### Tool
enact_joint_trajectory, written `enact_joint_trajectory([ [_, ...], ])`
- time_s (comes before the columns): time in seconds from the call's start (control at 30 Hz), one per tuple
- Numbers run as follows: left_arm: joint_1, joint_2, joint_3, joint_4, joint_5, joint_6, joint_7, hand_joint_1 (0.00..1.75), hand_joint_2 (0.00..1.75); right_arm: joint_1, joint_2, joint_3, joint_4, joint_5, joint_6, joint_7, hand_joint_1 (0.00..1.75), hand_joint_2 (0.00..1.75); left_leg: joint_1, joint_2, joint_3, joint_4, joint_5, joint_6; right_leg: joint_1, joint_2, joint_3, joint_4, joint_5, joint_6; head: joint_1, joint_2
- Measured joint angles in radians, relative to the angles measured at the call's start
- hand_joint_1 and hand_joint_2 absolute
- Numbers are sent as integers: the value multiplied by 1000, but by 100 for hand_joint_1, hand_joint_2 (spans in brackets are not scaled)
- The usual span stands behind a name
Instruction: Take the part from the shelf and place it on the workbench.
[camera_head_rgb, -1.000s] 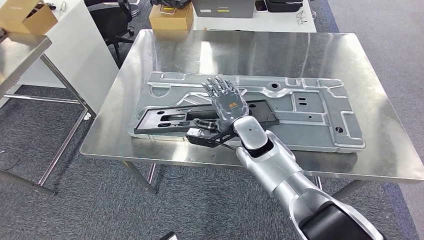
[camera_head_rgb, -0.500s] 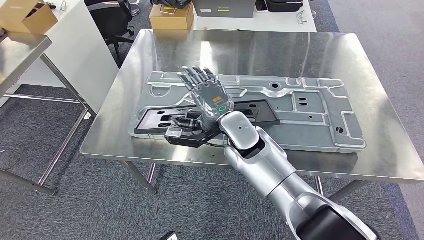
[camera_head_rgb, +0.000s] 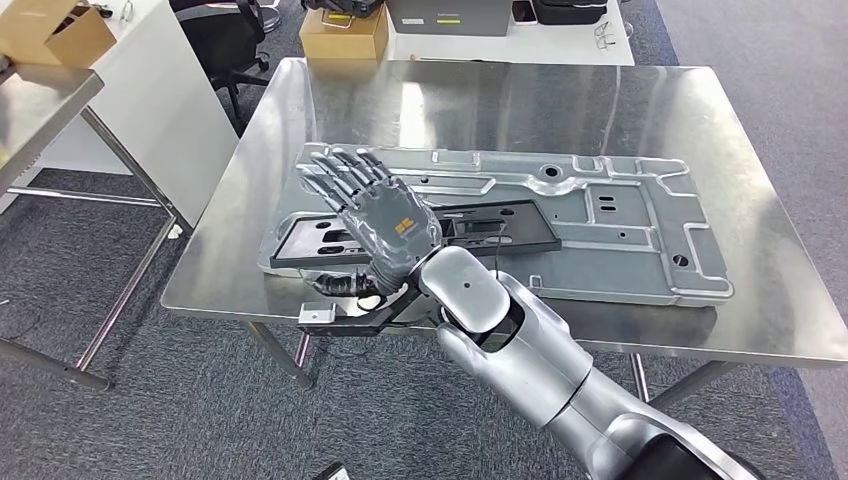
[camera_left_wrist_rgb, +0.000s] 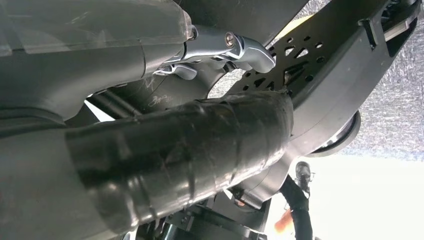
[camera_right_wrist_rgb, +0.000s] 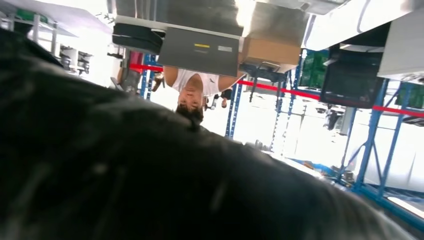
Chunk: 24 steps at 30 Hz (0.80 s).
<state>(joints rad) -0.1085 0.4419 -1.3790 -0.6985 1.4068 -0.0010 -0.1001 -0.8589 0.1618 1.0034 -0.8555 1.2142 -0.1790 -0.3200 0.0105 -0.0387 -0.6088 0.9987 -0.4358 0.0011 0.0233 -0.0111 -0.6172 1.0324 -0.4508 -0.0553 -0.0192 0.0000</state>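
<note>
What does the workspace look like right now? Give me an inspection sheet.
Surface: steel workbench, shiny, bare towards its far edge.
Job's things: large silver panel lies flat on the workbench; black part lies on top of the panel.
Clutter: nothing seen on the workbench.
Hands: right robot hand hovers over the near left of the panel, fingers spread, holding nothing; left robot hand is close to the wrist camera, state unclear.
Cables: thin black wire by the right wrist.
Surroundings: cardboard box beyond the workbench, second table to the left, grey carpet, a person in the background.
</note>
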Motion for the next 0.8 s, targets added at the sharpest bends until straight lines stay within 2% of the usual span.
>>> enact_joint_trajectory([
  [0.13,-1,9,-3,-12,1,0,-1,0,0,2,-5,12,-8,-7,2,2,0,0,-2,0,3,2,1,8,-1,0,2,-2,1,6,0,0],
  [0.17,-1,9,-3,-15,2,-1,-1,0,0,2,-6,13,-9,-11,2,2,0,0,3,0,9,-5,7,9,0,0,3,-2,-1,9,0,0],
  [0.23,-2,9,-5,-20,2,-2,-1,0,0,1,-8,15,-9,-18,2,1,0,0,14,1,20,-22,18,11,0,3,-5,24,-27,23,1,0],
  [0.27,-3,8,-7,-23,2,-2,-1,0,0,2,-11,17,-9,-20,2,1,0,0,21,1,23,-28,22,11,-4,5,-22,66,-56,31,1,0],
  [0.33,-5,9,-10,-25,2,-2,-1,0,0,5,-18,22,-9,-21,2,0,0,0,27,1,22,-28,23,11,-20,7,-76,191,-118,50,2,0],
  [0.37,-5,9,-12,-27,2,-2,-1,0,0,7,-22,24,-8,-22,3,0,0,0,32,0,19,-25,23,9,-30,7,-99,242,-133,60,2,0],
  [0.4,-6,10,-13,-28,2,-2,-1,0,0,9,-25,26,-8,-23,4,0,0,0,38,-2,16,-21,22,6,-39,7,-107,259,-128,69,2,0],
  [0.43,-6,10,-13,-29,2,-2,-1,0,0,9,-28,28,-8,-25,5,-1,0,0,45,-3,13,-15,19,-1,-49,7,-95,237,-105,80,2,0],
  [0.47,-7,11,-14,-30,3,-2,-1,0,0,9,-29,29,-8,-28,8,-1,0,0,53,-5,9,-7,16,-10,-60,6,-64,179,-70,91,2,0],
  [0.5,-7,13,-14,-31,3,-2,-1,0,0,8,-30,30,-8,-31,10,-1,0,0,60,-7,4,1,12,-21,-65,8,-31,119,-49,102,3,0],
  [0.53,-7,14,-15,-32,4,-2,-1,0,0,7,-31,32,-8,-34,12,-1,0,0,64,-10,-2,9,9,-33,-66,12,-7,74,-31,105,4,0],
  [0.57,-7,16,-16,-33,4,-2,-1,0,0,7,-32,35,-9,-35,13,-1,0,0,65,-13,-6,16,7,-43,-65,16,6,50,-27,101,5,0],
  [0.63,-5,18,-18,-36,6,-3,2,0,0,6,-32,40,-9,-35,14,-1,0,0,64,-19,-14,18,12,-60,-60,24,-3,57,-29,77,6,0],
  [0.7,-2,19,-25,-41,9,-6,10,0,0,4,-31,44,-10,-35,15,-2,0,0,65,-12,-21,22,8,-67,-59,18,-12,57,-28,52,3,0],
  [0.73,0,19,-29,-43,12,-7,15,0,0,3,-31,45,-10,-35,15,-2,0,0,64,0,-30,43,-12,-66,-57,14,-18,54,-23,41,2,0],
  [0.8,0,21,-33,-46,15,-8,18,0,0,3,-31,45,-11,-36,17,-2,0,0,55,24,-69,144,-92,-56,-46,4,-29,48,-9,20,-1,0],
])
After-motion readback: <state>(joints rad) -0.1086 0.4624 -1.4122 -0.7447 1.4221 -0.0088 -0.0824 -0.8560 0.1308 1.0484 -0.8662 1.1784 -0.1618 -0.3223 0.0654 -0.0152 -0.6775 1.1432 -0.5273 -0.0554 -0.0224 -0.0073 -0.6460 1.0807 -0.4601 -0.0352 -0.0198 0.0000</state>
